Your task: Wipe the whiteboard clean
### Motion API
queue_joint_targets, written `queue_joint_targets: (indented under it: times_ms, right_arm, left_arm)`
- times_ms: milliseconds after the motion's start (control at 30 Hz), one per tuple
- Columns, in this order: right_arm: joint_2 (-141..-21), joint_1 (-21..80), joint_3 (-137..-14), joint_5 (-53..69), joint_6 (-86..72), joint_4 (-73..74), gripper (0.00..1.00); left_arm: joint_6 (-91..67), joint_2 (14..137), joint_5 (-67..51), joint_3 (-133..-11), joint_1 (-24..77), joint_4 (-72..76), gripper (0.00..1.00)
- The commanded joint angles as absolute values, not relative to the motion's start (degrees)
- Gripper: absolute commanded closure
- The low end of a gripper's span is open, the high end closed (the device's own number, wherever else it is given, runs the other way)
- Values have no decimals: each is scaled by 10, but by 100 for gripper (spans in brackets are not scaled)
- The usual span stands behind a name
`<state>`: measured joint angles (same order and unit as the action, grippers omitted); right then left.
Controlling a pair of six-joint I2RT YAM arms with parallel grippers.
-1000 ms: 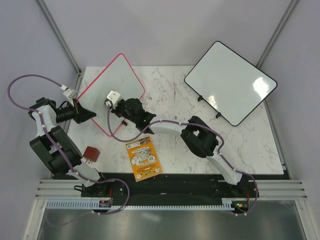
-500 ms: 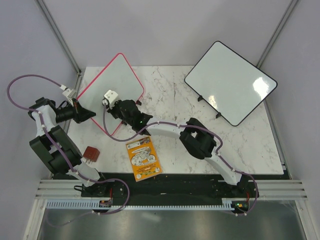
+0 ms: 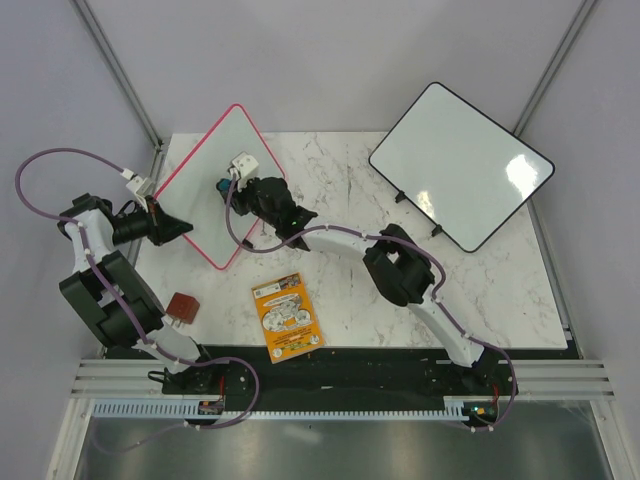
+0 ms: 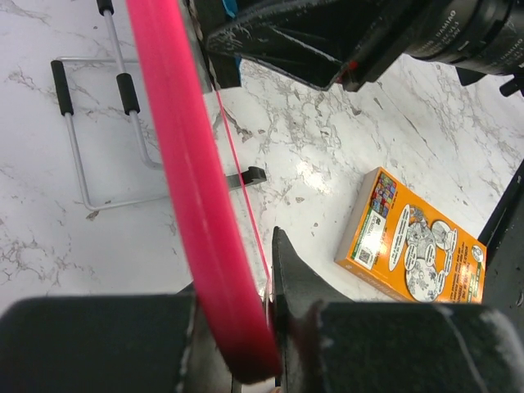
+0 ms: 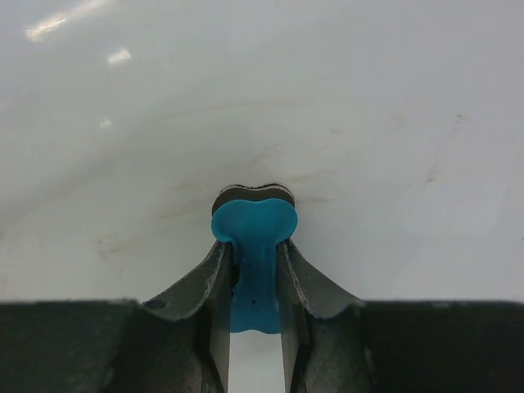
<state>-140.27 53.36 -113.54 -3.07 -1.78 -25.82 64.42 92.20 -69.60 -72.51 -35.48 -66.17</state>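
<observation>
Your left fingers (image 4: 286, 274) clamp the whiteboard (image 3: 205, 205) by its pink frame, far-left on the worktop (image 3: 340, 200); right fingers (image 5: 290, 274) pinch the blue eraser (image 5: 254, 219), pressed on its face. Sweep overlapping strokes with even pressure over the faint smudges (image 5: 246, 160); hold the frame rigid.

top: overhead, whole table (image 3: 500, 290) | left wrist: close, looking along whiteboard (image 4: 192, 205) frame | right wrist: very close, facing whiteboard surface | shared: whiteboard
</observation>
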Motion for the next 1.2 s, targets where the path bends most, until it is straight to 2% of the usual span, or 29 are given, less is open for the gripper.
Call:
queue_joint_targets:
  times_ms: [0, 167, 700, 833, 1000, 1167]
  right_arm:
    - [-1471, 499, -1174, -102, -11, -207, 100]
    - [-1473, 499, -1183, -98, -14, -202, 100]
    - [-1356, 605, -1005, 62, 87, -275, 100]
    - [-1354, 625, -999, 84, 102, -268, 100]
    - [-1372, 634, -1027, 89, 91, -265, 100]
    - [-1366, 621, -1031, 26, 58, -319, 100]
  left_arm:
    - [728, 896, -704, -723, -317, -755, 98]
    - [729, 895, -703, -724, -317, -757, 98]
    - [730, 907, -704, -729, -316, -757, 98]
    - [730, 912, -707, -729, -316, -757, 98]
    - [730, 911, -708, -728, -316, -758, 98]
    - [731, 910, -704, -728, -316, -758, 98]
